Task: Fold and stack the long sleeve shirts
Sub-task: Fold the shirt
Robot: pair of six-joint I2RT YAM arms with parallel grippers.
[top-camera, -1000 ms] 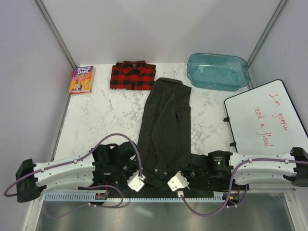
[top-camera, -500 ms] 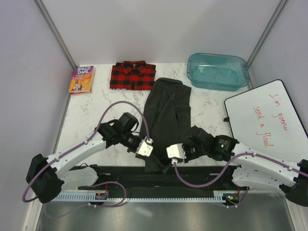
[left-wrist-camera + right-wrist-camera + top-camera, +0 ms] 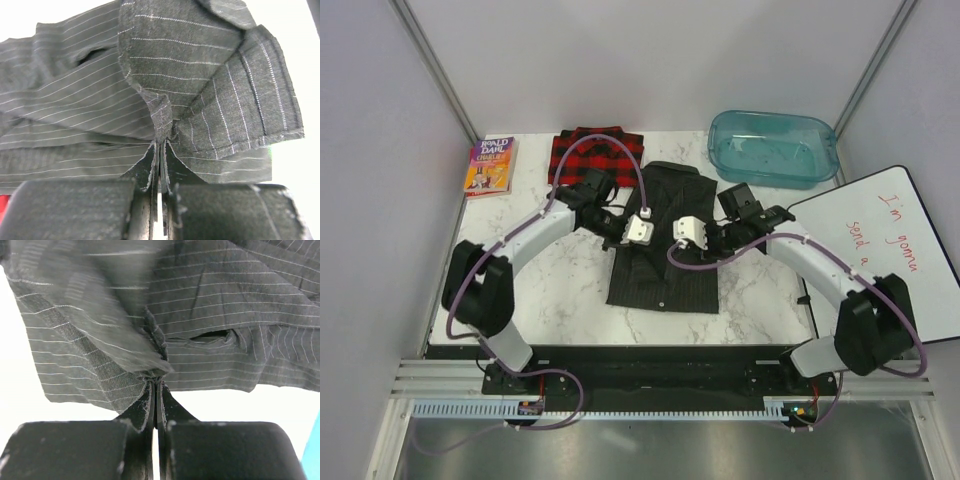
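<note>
The charcoal shirt (image 3: pixel 665 280) lies mid-tabletop (image 3: pixel 550 270). Its long axis runs near to far, with the collar end far and leaning slightly right, just beside the plaid shirt (image 3: pixel 570 160) at far left. The left end effector (image 3: pixel 160 145) is pinched tight on a pinstriped hem edge, and the right end effector (image 3: pixel 154 382) is clamped the same way on a bunched edge. Both are raised over the shirt's middle, so this looks like the near half being folded toward the collar.

To do it well, both grips should travel level and together, keeping the cloth between them taut so the edge lands straight across the long axis. They should also let go together, once the cloth rests flat — the fabric bunched at the right grip may wrinkle the fold.
</note>
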